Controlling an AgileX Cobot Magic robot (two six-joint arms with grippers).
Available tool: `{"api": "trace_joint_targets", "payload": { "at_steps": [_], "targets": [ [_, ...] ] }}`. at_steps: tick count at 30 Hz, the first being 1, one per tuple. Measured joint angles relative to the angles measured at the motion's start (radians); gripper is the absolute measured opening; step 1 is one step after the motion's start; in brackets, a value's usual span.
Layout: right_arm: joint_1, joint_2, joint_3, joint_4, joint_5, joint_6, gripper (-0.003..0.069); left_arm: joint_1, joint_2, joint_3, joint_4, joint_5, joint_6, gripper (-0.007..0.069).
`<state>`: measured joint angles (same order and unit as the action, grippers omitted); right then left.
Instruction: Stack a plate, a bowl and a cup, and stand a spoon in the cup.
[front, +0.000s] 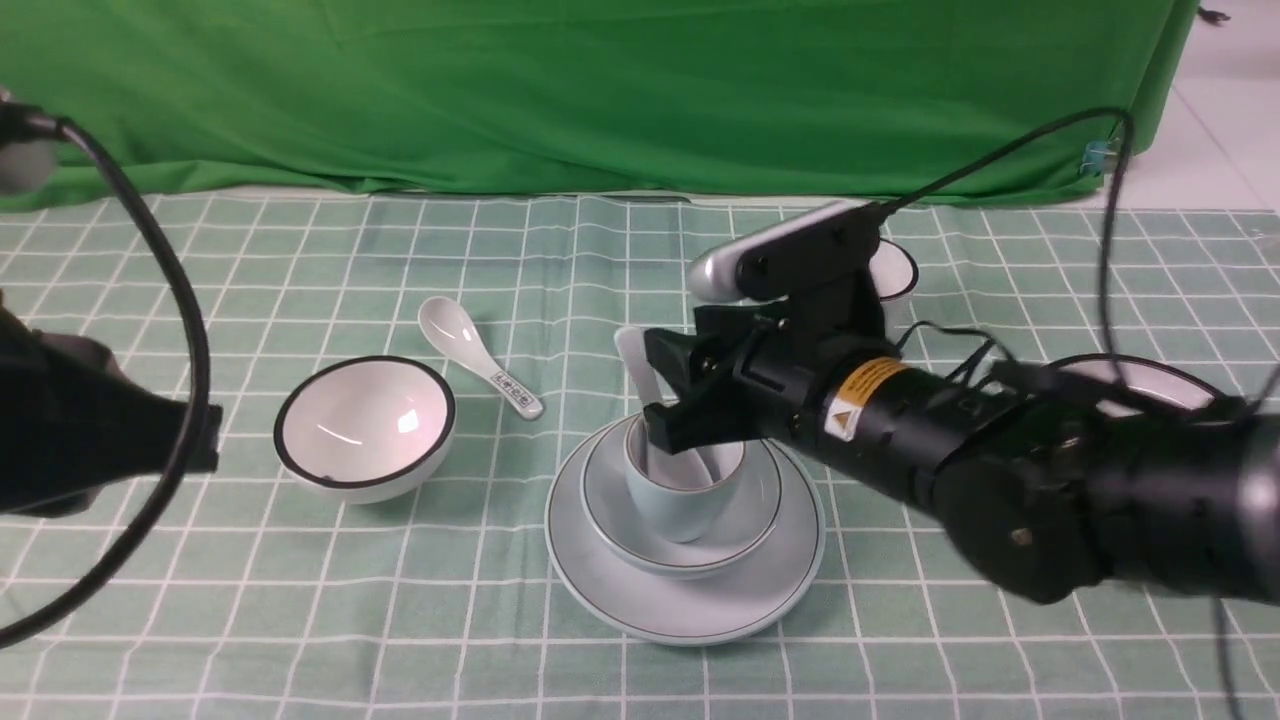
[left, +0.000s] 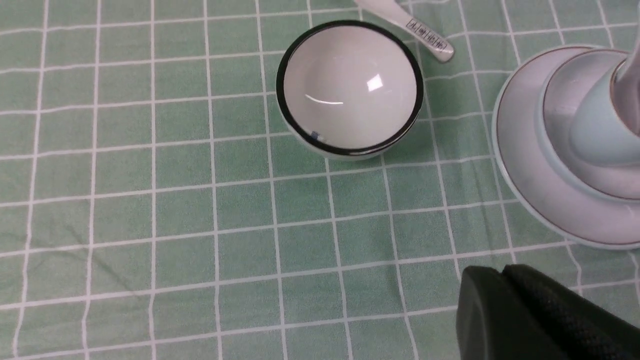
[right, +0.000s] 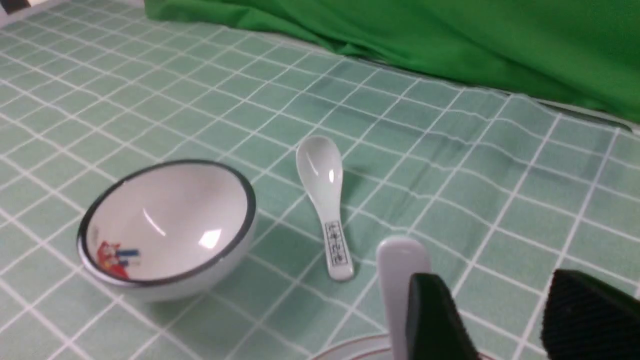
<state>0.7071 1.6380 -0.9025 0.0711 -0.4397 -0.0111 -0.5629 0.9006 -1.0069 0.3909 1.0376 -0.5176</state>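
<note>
The pale plate (front: 690, 610) lies at the middle front of the cloth with the shallow bowl (front: 745, 525) on it and the small pale blue cup (front: 675, 500) in the bowl. The plain white spoon (front: 637, 365) stands in the cup, handle leaning up and back. My right gripper (front: 655, 390) hovers at the cup's rim and is open. In the right wrist view the spoon handle (right: 397, 270) stands just outside one finger, and the gap of the right gripper (right: 495, 280) holds nothing. My left gripper (left: 500, 272) is shut and empty, off to the left of the stack (left: 530, 190).
A deeper black-rimmed bowl (front: 365, 425) sits left of the stack, with a pattern-handled spoon (front: 480, 355) just behind it. A black-rimmed cup (front: 895, 270) and a black-rimmed plate (front: 1150, 380) lie behind my right arm. A green curtain closes off the back.
</note>
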Motion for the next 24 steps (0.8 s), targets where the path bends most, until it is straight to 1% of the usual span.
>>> {"api": "trace_joint_targets", "payload": {
  "at_steps": [1, 2, 5, 7, 8, 11, 12, 13, 14, 16, 17, 19, 21, 24],
  "targets": [
    [0.000, -0.048, 0.000, 0.000, 0.054, -0.010, 0.0344, 0.000, 0.000, 0.000, 0.001, -0.015, -0.001, 0.0008],
    [-0.004, -0.120, 0.000, 0.000, 0.174, -0.035, 0.0329, 0.000, 0.000, 0.000, 0.001, -0.027, -0.006, 0.0008],
    [-0.042, -0.364, 0.000, 0.000, 0.468, -0.094, 0.0207, 0.000, 0.000, 0.000, 0.001, -0.078, -0.007, 0.0008],
    [-0.108, -0.568, 0.000, -0.029, 0.639, -0.111, 0.0085, 0.000, 0.000, 0.000, 0.003, -0.121, -0.007, 0.0008],
    [-0.136, -0.662, 0.000, -0.050, 0.708, -0.111, 0.0056, 0.000, 0.000, 0.000, 0.004, -0.135, -0.007, 0.0008],
    [-0.230, -0.897, 0.010, -0.133, 0.842, -0.099, 0.0030, 0.000, 0.000, 0.000, 0.007, -0.211, -0.007, 0.0008],
    [-0.263, -1.004, 0.033, -0.156, 0.864, -0.079, 0.0027, 0.000, 0.000, 0.000, 0.007, -0.241, -0.007, 0.0008],
    [-0.263, -1.021, 0.033, -0.160, 0.864, -0.075, 0.0027, 0.000, 0.000, 0.000, 0.007, -0.245, -0.007, 0.0008],
    [-0.299, -1.152, 0.081, -0.179, 0.875, -0.038, 0.0026, 0.000, 0.000, 0.000, 0.007, -0.272, -0.007, 0.0008],
    [-0.332, -1.292, 0.162, -0.189, 0.873, -0.002, 0.0025, 0.000, 0.000, 0.000, 0.007, -0.293, -0.007, 0.0008],
    [-0.337, -1.305, 0.180, -0.189, 0.870, 0.000, 0.0025, 0.000, 0.000, 0.000, 0.007, -0.295, -0.007, 0.0008],
    [-0.353, -1.457, 0.295, -0.192, 0.848, 0.021, 0.0025, 0.000, 0.000, 0.000, 0.007, -0.297, -0.007, 0.0008],
    [-0.354, -1.529, 0.369, -0.192, 0.799, 0.032, 0.0025, 0.000, 0.000, 0.001, 0.007, -0.299, -0.006, 0.0008],
    [-0.354, -1.598, 0.429, -0.193, 0.718, 0.051, 0.0025, 0.000, -0.015, 0.017, 0.000, -0.289, 0.036, 0.0008]
  ]
}}
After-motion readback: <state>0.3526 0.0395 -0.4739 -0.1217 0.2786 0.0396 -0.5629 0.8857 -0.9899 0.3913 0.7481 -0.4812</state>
